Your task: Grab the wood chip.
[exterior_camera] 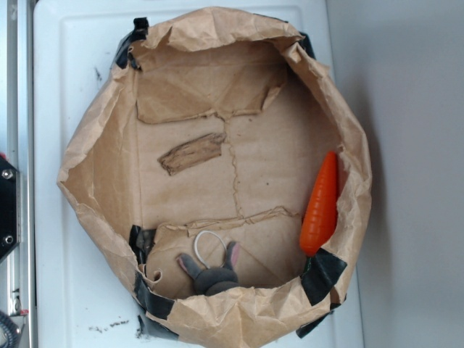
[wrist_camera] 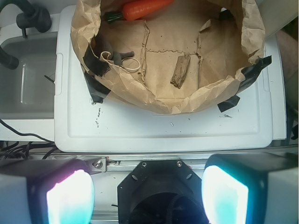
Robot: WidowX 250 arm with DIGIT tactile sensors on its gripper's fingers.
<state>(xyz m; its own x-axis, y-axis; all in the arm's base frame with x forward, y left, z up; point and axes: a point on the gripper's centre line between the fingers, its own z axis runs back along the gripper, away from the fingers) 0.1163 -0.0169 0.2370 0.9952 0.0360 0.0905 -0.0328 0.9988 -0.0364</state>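
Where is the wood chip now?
In the exterior view, the wood chip lies flat on the floor of the paper bag, left of centre, well apart from the carrot and the grey toy.

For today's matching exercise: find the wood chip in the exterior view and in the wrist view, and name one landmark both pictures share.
Exterior view: the wood chip lies on the paper floor of the bag, left of centre, angled slightly.
Wrist view: the wood chip lies upper right of centre, inside the bag, standing nearly upright in the picture.
Shared landmark: the orange carrot, at the bag's right wall in the exterior view and at the top edge in the wrist view.
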